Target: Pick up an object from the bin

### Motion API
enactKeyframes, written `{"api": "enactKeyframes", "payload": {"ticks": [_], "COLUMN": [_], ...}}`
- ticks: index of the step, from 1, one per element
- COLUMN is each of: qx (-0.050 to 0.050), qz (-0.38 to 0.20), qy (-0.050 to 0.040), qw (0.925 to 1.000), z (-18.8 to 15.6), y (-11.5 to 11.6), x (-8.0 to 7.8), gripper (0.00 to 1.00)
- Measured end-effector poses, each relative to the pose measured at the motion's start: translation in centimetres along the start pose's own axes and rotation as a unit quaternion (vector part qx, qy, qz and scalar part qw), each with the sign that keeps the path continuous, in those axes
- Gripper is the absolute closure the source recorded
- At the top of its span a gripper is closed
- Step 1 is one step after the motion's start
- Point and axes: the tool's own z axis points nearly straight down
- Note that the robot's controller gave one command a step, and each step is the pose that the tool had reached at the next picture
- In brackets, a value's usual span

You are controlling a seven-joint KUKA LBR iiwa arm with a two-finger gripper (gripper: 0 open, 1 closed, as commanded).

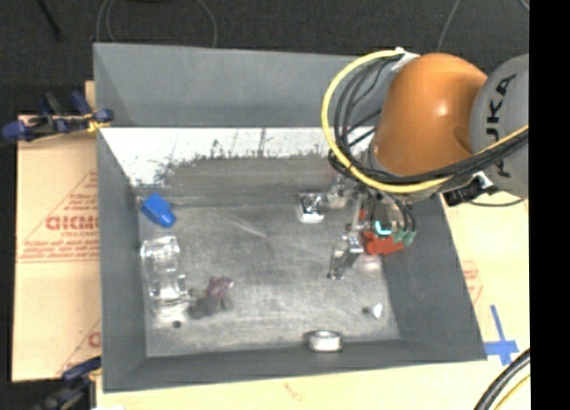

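My gripper (326, 236) hangs over the right middle of the bin with its two metal fingers spread open, one fingertip (312, 209) towards the back and the other (339, 263) towards the front. Only bare bin floor lies between them. A small white piece (377, 311) rests on the floor in front and to the right of the gripper. A round silvery cap (324, 340) sits against the bin's front wall, below the gripper.
On the left side lie a blue oblong thing (158, 211), a clear plastic piece (163, 274) and a small dark purple thing (212, 295). The arm with its orange dome and cables covers the bin's back right corner.
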Motion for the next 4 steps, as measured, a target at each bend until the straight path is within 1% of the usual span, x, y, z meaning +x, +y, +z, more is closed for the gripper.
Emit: {"api": "enactKeyframes", "payload": {"ticks": [1, 2, 3, 4], "qx": [-0.001, 0.000, 0.000, -0.002], "qz": [0.061, 0.015, -0.067, -0.066], "qy": [0.0015, -0.0061, -0.0074, -0.0087], "qw": [0.9981, 0.9999, 0.9977, 0.9978], "z": [9.4, 15.5, 15.3, 15.1], "y": [6.1, 14.7, 19.9, 20.0], "x": [3.8, -0.2, 1.9, 1.8], "gripper": [0.00, 0.00, 0.00, 1.00]}}
